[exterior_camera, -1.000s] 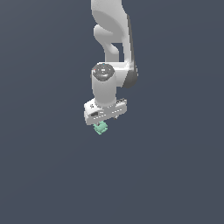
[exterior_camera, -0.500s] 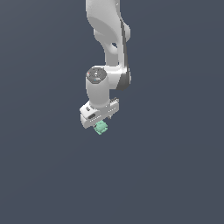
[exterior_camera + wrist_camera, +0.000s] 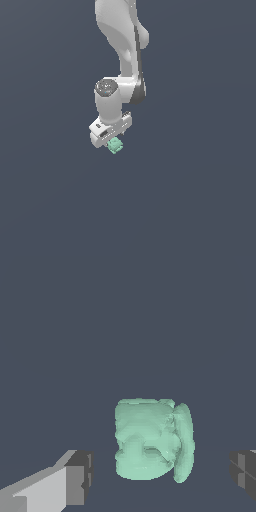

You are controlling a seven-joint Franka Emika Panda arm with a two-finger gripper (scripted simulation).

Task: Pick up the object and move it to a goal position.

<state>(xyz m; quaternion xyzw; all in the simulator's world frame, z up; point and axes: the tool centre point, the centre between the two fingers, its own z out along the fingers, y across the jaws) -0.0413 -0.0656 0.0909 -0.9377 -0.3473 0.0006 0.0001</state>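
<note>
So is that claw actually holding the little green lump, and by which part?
No, nothing is held. In the wrist view the mint-green block sits between the gripper fingertips with clear gaps on both sides, so neither pad touches it.

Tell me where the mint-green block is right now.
In the exterior view, the mint-green block sits just below the gripper, near frame centre; the wrist view shows it between the open fingers.

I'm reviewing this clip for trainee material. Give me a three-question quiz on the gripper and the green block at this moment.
1. True or false: in the wrist view, both fingers press against the mint-green block.
2. In the exterior view, the block sits: A) directly below the gripper, B) far off toward that view's right.
3. What colour is the arm?

Key: 1 false, gaps show on both sides; 2 A; 3 white.
</note>
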